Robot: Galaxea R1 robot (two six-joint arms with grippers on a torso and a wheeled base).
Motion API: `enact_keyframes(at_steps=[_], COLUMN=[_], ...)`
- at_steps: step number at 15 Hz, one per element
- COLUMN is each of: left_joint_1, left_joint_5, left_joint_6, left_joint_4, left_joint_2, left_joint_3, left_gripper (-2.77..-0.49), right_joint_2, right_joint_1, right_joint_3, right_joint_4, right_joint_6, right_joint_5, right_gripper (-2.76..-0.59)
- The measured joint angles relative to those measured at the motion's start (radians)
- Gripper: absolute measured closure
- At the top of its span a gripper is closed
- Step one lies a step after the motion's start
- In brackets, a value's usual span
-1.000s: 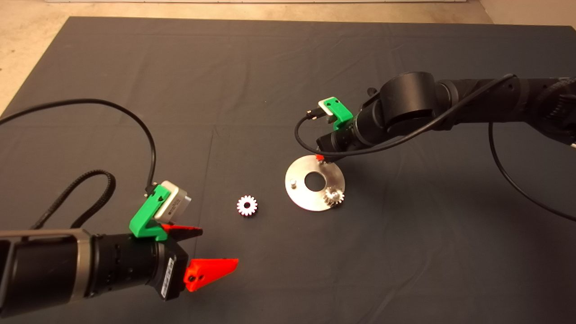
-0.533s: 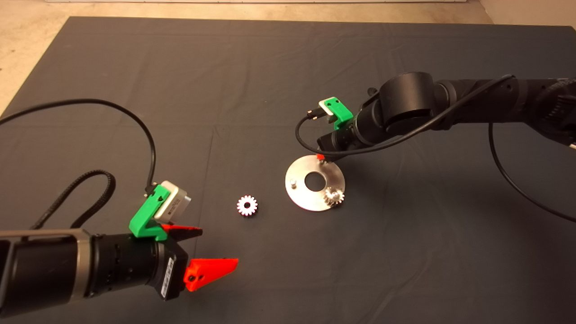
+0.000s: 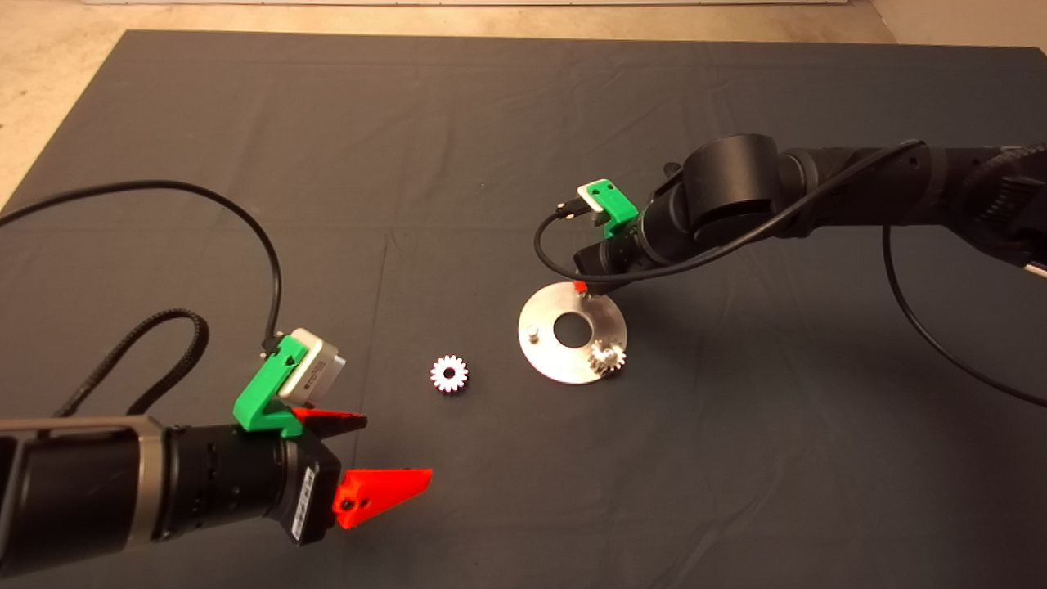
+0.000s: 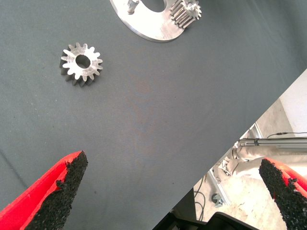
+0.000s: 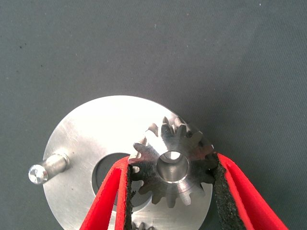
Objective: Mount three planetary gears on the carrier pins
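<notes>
- Right tool (image 5: 172, 191) down over the far edge of the aluminium disc (image 3: 544, 348), fingers (image 5: 108, 201) closed on a dark steel gear (image 5: 171, 160) from both sides.
- Gear in the right tool flat-faced, centre hole showing a silver pin end inside it; whether fully seated on the pin, cannot tell.
- Black pads touching the gear teeth on either side in the right wrist view.
- In the head view only a red fingertip of the right tool (image 3: 581, 287) visible at the disc's rim, under the black wrist.
- Bare pin (image 5: 47, 166) standing on the disc off to one side of the clamped gear, beyond the large centre hole.
- Second dark gear (image 3: 607, 357) already sitting on a pin at the disc's near rim, opposite the right tool; a few of its teeth also peeking between the right fingers.
- Left tool (image 3: 368, 458) hanging above the dark mat (image 3: 458, 123) on the worktop, well apart from the disc, fingers (image 4: 62, 184) spread wide and holding nothing.
- Bright silvery-white gear (image 4: 81, 63) lying flat on the mat ahead of the left tool, between it and the disc, touching neither.
- Floor and a metal frame visible past the mat's edge beside the left tool's other finger.
</notes>
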Motion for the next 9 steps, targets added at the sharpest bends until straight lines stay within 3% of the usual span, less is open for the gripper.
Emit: enact_keyframes(at_steps=[9], left_joint_1=[0.0], left_joint_5=[-0.003], left_joint_6=[0.0], left_joint_4=[0.0], left_joint_2=[0.0], left_joint_3=[0.0], left_gripper=[-2.62], right_joint_2=[0.012], right_joint_1=[0.0], right_joint_3=[-0.012], right_joint_4=[0.0], right_joint_6=[-0.003], right_joint_5=[-0.003], right_gripper=[-0.92])
